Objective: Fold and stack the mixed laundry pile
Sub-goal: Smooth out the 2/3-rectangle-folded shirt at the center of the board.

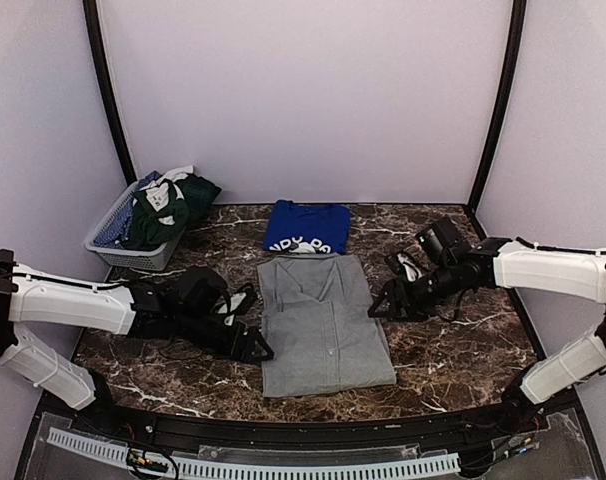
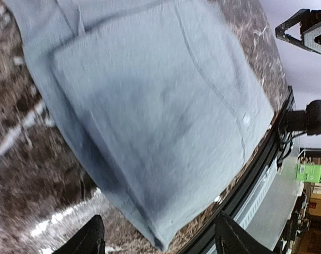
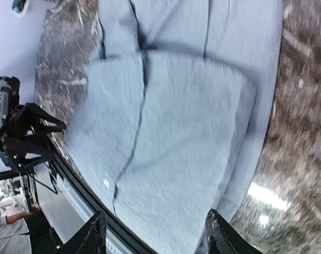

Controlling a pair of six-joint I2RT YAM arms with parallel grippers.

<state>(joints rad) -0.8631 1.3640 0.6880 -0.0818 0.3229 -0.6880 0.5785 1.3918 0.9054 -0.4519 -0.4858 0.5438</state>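
Standing spread and released, the left fingers (image 1: pixel 258 325) are hovering just beside the left edge of the light-grey polo shirt (image 1: pixel 323 320) and gripping nothing. In the left wrist view their two dark tips are showing wide apart at the bottom of the frame, with a corner of the shirt lying flat in the gap between them. The right fingers (image 1: pixel 386 290) are likewise standing parted and empty, just beside the shirt's right edge. In the right wrist view the grey cloth is lying flat beneath them.

The polo shirt is lying in the middle of the marbled brown desk (image 1: pixel 453 340), folded into a long rectangle. Its collar is pointing to the far side and its button placket is facing up. Just beyond the collar the royal-blue T-shirt (image 1: pixel 305 228) is lying folded with its white print showing. The two garments are touching.

At the far left corner the grey mesh basket (image 1: pixel 108 245) is holding the rest of the pile. A dark-green garment (image 1: pixel 168 210) is heaping above the rim, and blue patterned pieces (image 1: pixel 118 225) are sitting beside it on the left.

The left arm (image 1: pixel 73 305) is reaching in low from the near left, and the right arm (image 1: pixel 543 270) is reaching in from the right.
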